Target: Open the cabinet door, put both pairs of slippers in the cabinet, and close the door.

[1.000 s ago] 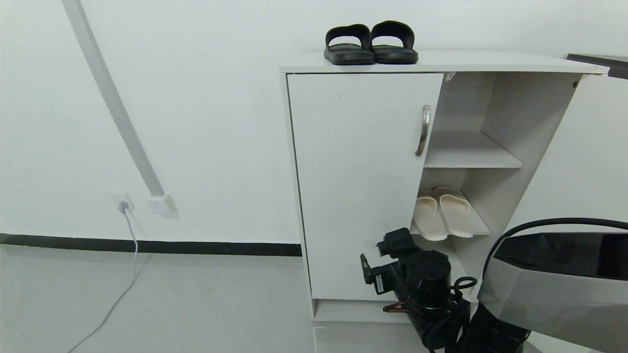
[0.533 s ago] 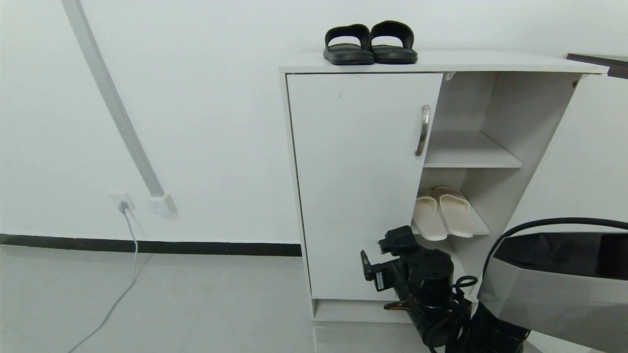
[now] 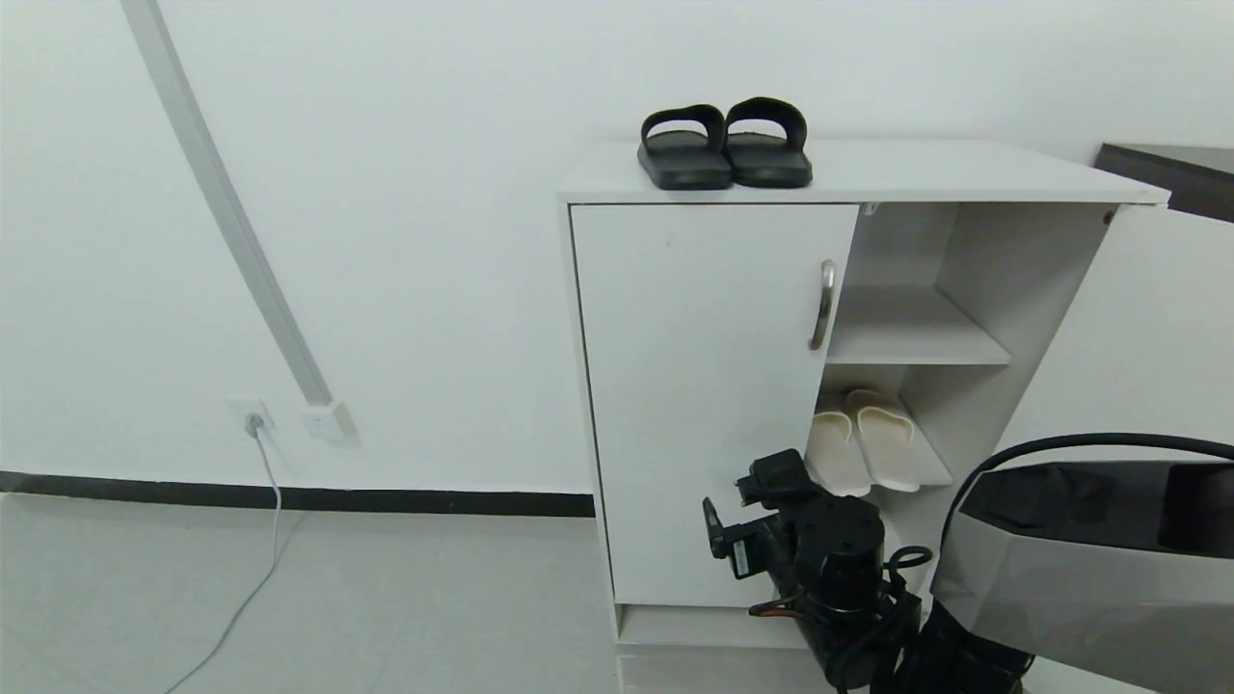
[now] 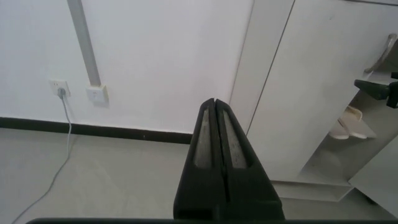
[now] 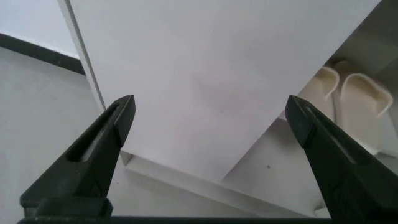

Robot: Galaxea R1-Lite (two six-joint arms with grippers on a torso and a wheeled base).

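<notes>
A pair of black slippers stands on top of the white cabinet. The cabinet's right door is swung open, and its left door with the metal handle is closed. On the lower shelf lies a pair of white slippers. My right gripper is open and empty, low in front of the closed left door. My left gripper is shut on nothing, back from the cabinet on its left side.
A wall socket with a plugged cable and a slanted wall conduit lie left of the cabinet. Bare grey floor spreads out there. A dark piece of furniture stands behind the open door.
The head camera has moved, so the whole scene sits lower in the picture. The slippers and doors have not moved. My right gripper stays low in front of the closed door.
</notes>
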